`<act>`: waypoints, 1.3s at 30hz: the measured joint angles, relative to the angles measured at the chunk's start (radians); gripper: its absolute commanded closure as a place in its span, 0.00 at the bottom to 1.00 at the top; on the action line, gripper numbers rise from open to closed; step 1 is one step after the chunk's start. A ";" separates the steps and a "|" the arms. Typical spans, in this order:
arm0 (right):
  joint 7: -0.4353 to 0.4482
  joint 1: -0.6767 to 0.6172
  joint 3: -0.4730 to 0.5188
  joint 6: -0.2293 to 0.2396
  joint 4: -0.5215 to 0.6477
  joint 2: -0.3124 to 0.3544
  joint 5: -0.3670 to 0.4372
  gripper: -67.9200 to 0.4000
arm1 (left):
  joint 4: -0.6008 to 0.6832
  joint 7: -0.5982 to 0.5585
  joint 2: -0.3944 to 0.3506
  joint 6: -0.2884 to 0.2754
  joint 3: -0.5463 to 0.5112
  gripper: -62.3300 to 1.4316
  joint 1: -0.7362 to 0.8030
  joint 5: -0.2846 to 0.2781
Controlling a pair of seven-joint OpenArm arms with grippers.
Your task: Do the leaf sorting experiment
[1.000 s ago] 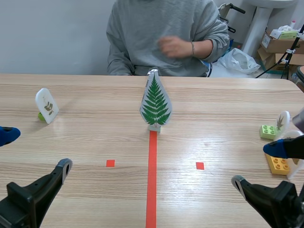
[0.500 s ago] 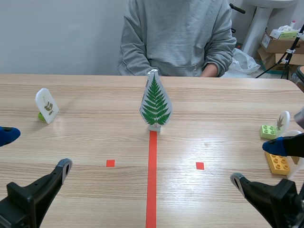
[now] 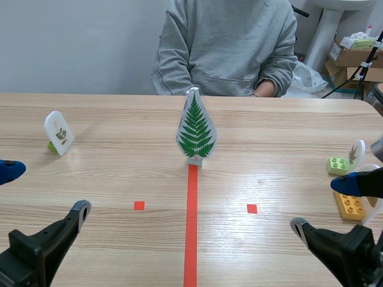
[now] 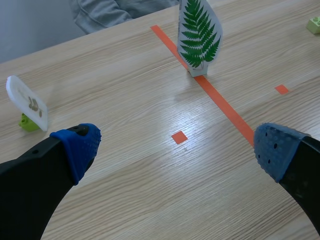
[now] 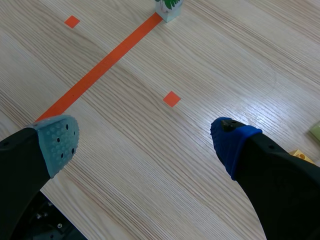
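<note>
Well left of the fern card [image 3: 195,133] stands a small leaf card [image 3: 58,133]; well right, a second leaf card [image 3: 356,153] with a brick [image 3: 338,165]. A person [image 3: 227,48] sits behind it. My left gripper [image 3: 45,190] and right gripper [image 3: 323,206] lie before it, either side.

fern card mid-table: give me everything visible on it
The fern card is a flat white plaque cut to a pointed leaf outline, with a green fern frond printed on its face. It looks like stiff plastic or board. It stands upright, slotted into a small pale block that serves as its foot. The block sits partway along the orange-red tape line, at the middle of the wooden table. Nothing but the table touches it.
</note>
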 measured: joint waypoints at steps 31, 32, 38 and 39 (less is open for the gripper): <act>0.056 0.000 0.000 0.000 0.000 0.000 0.000 0.21 | 0.000 0.000 0.000 0.000 0.000 0.00 0.000 0.000; 0.056 0.000 0.000 0.000 0.000 0.000 0.000 0.21 | 0.000 0.000 0.000 0.000 0.000 0.00 0.000 0.000; 0.036 0.000 0.000 0.000 0.000 0.000 0.000 0.21 | 0.000 0.000 0.000 0.000 0.000 0.00 0.000 0.000; 0.031 0.000 0.000 0.000 0.000 0.000 0.000 0.21 | 0.000 0.000 0.000 0.000 0.000 0.00 -0.001 0.000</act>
